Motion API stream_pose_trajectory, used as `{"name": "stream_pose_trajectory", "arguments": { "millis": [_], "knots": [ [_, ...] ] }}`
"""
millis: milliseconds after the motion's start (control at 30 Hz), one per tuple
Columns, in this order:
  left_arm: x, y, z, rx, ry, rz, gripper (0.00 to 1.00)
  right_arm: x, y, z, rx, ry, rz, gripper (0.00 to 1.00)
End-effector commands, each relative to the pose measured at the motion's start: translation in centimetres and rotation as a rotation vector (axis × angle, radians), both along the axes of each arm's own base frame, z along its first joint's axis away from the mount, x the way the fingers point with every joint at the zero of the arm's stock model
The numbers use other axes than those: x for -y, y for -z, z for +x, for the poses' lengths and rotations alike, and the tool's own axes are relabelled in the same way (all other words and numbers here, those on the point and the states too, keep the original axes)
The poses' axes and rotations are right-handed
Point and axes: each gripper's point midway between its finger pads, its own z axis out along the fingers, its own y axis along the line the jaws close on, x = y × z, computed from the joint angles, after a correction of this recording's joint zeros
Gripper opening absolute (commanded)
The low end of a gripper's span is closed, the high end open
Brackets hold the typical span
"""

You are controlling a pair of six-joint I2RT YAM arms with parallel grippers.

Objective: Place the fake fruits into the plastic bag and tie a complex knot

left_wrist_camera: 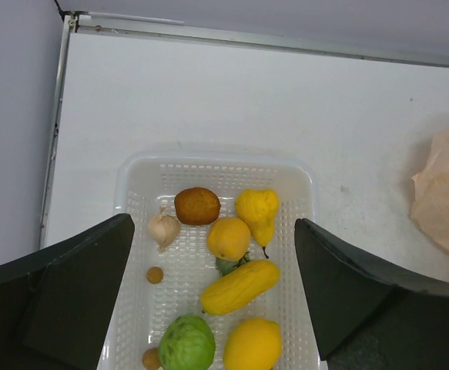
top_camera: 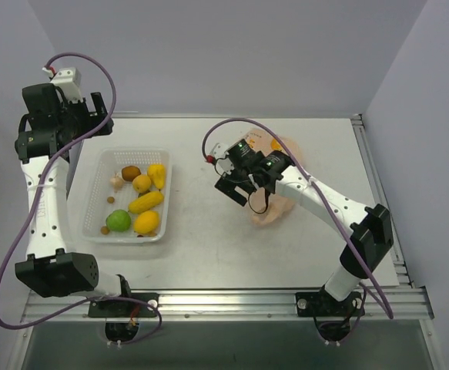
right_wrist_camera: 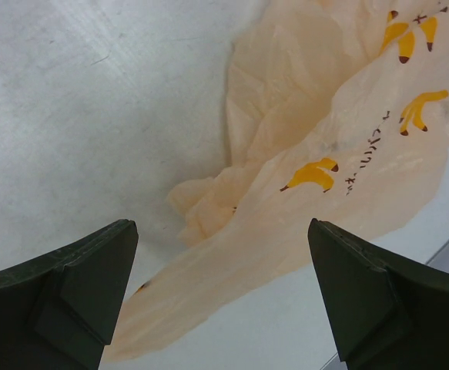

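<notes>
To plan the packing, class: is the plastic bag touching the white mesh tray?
Apart. The top view shows bare table between the peach plastic bag and the white mesh tray; the left wrist view agrees.

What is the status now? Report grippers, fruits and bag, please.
Left gripper open above the white tray, fake fruits inside it. Right gripper open over the plastic bag, crumpled on the table. No obstruction seen.

White mesh tray [left_wrist_camera: 216, 159] on table [left_wrist_camera: 247, 92], left side; garlic bulb [left_wrist_camera: 162, 228], small brown nuts [left_wrist_camera: 155, 274] inside.
</notes>
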Motion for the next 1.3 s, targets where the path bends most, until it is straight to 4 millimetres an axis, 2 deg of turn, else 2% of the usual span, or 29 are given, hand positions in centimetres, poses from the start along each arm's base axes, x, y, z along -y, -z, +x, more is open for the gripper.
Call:
{"name": "stream_pose_trajectory", "arguments": {
  "millis": [0, 33, 100, 233, 267, 367, 433, 467, 500, 533, 567, 600, 633, 667, 700, 767, 800, 833, 900, 933, 967, 1033, 1100, 1133, 1200, 1267],
  "knots": [
    [-0.1, -1.9, -0.4, 0.1, -0.014, 0.017, 0.97, 2.0, -0.1, 3.5, 0.179, 0.223, -0.069, 1.0],
    [0.1, -2.2, -0.5, 0.121, -0.008, 0.019, 0.98, 2.3, 0.2, 3.8, 0.195, 0.24, -0.091, 1.0],
    [0.4, -1.5, -1.4, 0.131, -0.004, 0.006, 0.97, 3.0, 1.4, 4.2, 0.195, 0.266, -0.137, 1.0],
    [1.2, -0.8, -2.6, 0.185, 0.023, 0.001, 0.98, 5.7, 3.2, 4.5, 0.171, 0.349, -0.197, 1.0],
    [1.5, 0.1, -3.3, 0.181, 0.033, -0.001, 0.97, 6.7, 3.4, 4.8, 0.166, 0.376, -0.205, 1.0],
    [2.4, -0.2, -4.3, 0.232, 0.075, 0.007, 0.97, 8.0, 4.7, 4.3, 0.102, 0.416, -0.22, 1.0],
    [2.7, 0.9, -4.5, 0.224, 0.091, -0.005, 0.97, 9.4, 5.8, 3.9, 0.024, 0.456, -0.229, 0.9],
    [3.2, 1.1, -4.8, 0.223, 0.115, -0.016, 0.97, 8.9, 6.3, 3.9, -0.027, 0.475, -0.178, 0.82],
    [3.5, 1.5, -4.9, 0.218, 0.127, -0.02, 0.97, 9.8, 6.8, 3.6, -0.091, 0.505, -0.16, 0.63],
    [3.7, 1.8, -5.0, 0.211, 0.139, -0.027, 0.97, 9.6, 6.9, 3.5, -0.134, 0.509, -0.123, 0.53],
    [4.2, 2.0, -5.1, 0.208, 0.163, -0.04, 0.97, 8.5, 6.4, 3.7, -0.166, 0.505, -0.057, 0.42],
    [4.6, 2.6, -5.1, 0.197, 0.186, -0.05, 0.98, 8.4, 6.2, 3.3, -0.231, 0.5, -0.009, 0.21],
    [5.0, 2.7, -5.2, 0.196, 0.213, -0.057, 0.97, 7.9, 5.5, 3.2, -0.267, 0.493, 0.046, 0.13],
    [5.5, 2.9, -5.3, 0.193, 0.243, -0.064, 0.97, 6.3, 4.7, 2.5, -0.343, 0.459, 0.149, 0.06],
    [6.6, 2.7, -5.6, 0.206, 0.307, -0.085, 0.95, 6.3, 3.1, 3.0, -0.358, 0.476, 0.214, 0.0],
    [7.9, 3.7, -5.9, 0.193, 0.37, -0.116, 0.93, 5.7, 0.9, 2.8, -0.392, 0.471, 0.324, 0.0],
    [9.3, 3.7, -6.1, 0.2, 0.43, -0.13, 0.92, 4.6, -0.7, 2.7, -0.422, 0.449, 0.416, 0.0],
    [10.2, 4.5, -6.4, 0.187, 0.463, -0.139, 0.92, 4.9, -1.7, 3.0, -0.432, 0.451, 0.469, 0.0],
    [12.0, 5.3, -6.7, 0.186, 0.54, -0.13, 0.92, 4.1, -3.8, 2.4, -0.462, 0.402, 0.56, 0.0],
    [14.1, 5.7, -7.4, 0.18, 0.63, -0.147, 0.91, 4.2, -4.6, 2.4, -0.474, 0.417, 0.602, 0.0],
    [14.9, 6.6, -7.5, 0.177, 0.671, -0.134, 0.91, 4.2, -5.4, 2.2, -0.473, 0.404, 0.631, 0.0],
    [18.6, 6.9, -8.4, 0.19, 0.792, -0.131, 0.92, 3.8, -6.0, 1.7, -0.508, 0.394, 0.676, 0.0],
    [20.8, 7.7, -8.3, 0.179, 0.852, -0.122, 0.94, 3.4, -6.4, 1.2, -0.537, 0.388, 0.707, 0.0],
    [22.6, 8.6, -8.5, 0.153, 0.896, -0.122, 0.95, 3.3, -6.6, 1.0, -0.549, 0.402, 0.72, 0.0],
    [24.6, 9.1, -8.7, 0.135, 0.942, -0.122, 0.95, 3.1, -6.8, 1.0, -0.558, 0.416, 0.737, 0.0],
    [27.0, 10.9, -9.0, 0.084, 0.979, -0.11, 0.97, 2.9, -7.0, 0.8, -0.56, 0.425, 0.758, 0.0]
  ]
}}
